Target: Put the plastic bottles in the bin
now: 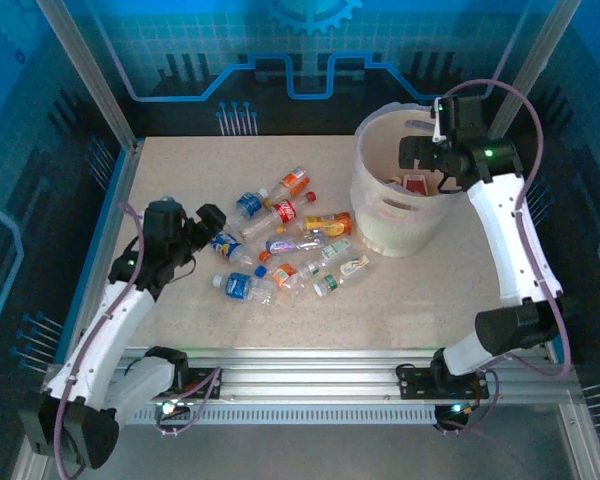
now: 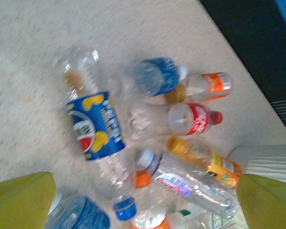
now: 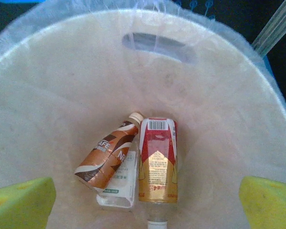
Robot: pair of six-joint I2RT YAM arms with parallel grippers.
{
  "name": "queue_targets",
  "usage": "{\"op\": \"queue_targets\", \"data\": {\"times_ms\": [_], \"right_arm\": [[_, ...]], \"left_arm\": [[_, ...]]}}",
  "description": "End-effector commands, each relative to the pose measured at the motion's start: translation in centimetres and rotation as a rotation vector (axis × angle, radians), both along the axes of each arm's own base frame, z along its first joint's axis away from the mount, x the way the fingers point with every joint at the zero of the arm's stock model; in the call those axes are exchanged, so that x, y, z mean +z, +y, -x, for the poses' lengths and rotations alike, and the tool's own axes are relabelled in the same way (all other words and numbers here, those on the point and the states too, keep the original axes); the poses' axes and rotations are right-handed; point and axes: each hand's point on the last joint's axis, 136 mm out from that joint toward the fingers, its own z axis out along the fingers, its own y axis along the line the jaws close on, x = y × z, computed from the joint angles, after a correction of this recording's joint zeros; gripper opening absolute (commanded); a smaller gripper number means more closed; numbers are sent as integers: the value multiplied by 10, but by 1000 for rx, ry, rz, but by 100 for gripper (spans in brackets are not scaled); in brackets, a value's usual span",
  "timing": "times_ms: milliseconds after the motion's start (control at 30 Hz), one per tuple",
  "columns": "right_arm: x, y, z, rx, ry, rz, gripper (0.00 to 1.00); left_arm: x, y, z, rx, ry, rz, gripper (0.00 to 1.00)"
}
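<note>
Several plastic bottles [image 1: 285, 245] with blue, red, orange and green labels lie in a loose pile mid-table. My left gripper [image 1: 206, 224] hovers open at the pile's left end; its wrist view looks down on a blue-labelled bottle [image 2: 93, 126] and its neighbours, the left gripper [image 2: 145, 205] holding nothing. The bin [image 1: 380, 215] stands at the back right. Over its mouth my right gripper [image 1: 425, 152] hangs open and empty. Inside the bin [image 3: 62, 86], below the right gripper [image 3: 145, 205], lie a brown-labelled bottle [image 3: 107, 152], a red-and-gold one [image 3: 157, 160] and a white one [image 3: 119, 191].
Aluminium posts [image 1: 85, 70] and blue panels wall the table on the left, back and right. A slotted metal rail [image 1: 310, 375] with both arm bases runs along the near edge. The bin's side touches the pile's right end near an orange-labelled bottle [image 1: 330, 222].
</note>
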Motion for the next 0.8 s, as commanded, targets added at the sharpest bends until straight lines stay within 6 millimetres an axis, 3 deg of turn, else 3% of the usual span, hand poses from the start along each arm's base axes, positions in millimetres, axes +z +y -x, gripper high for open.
{"op": "queue_targets", "data": {"times_ms": [0, 400, 767], "right_arm": [[7, 10, 5, 23, -36, -49, 100], [17, 19, 14, 55, -101, -121, 100], [11, 25, 18, 79, -96, -128, 100]], "left_arm": [[-29, -1, 28, 73, 125, 88, 99], [-100, -34, 69, 99, 323, 161, 99], [-118, -48, 58, 82, 350, 169, 99]]}}
